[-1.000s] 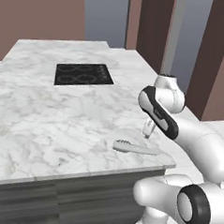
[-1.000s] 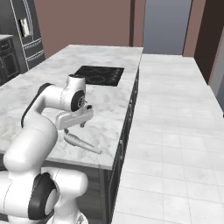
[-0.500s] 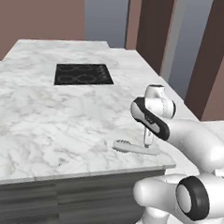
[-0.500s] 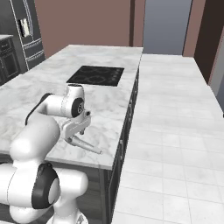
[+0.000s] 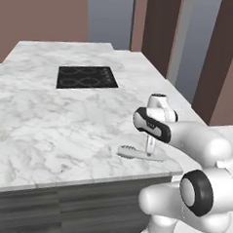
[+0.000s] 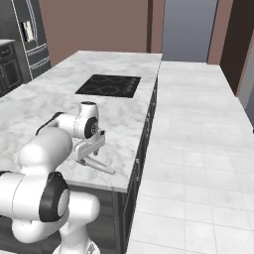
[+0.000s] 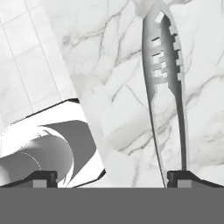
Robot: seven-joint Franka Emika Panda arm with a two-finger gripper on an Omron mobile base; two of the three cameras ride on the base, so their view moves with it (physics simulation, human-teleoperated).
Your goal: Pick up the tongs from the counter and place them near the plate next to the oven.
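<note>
Tongs point(image 5: 138, 153) lie flat on the marble worktop point(image 5: 49, 129) at the lower centre of the left base picture, close to its near right corner, so the hand point(image 5: 149, 150) points straight down just above their handle end, presumably to grip the slim metal from above. Its fingers are spread and empty (in the hand picture one dark fingertip point(image 7: 189, 177) sits beside the handle at lower right, the other point(image 7: 40, 177) far over at lower left). Farther up the frame, the black cooktop point(image 5: 86, 77) is well clear.

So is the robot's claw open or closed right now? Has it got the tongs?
Gripper: open, low over the counter, holding nothing; the tongs lie by one fingertip.
</note>
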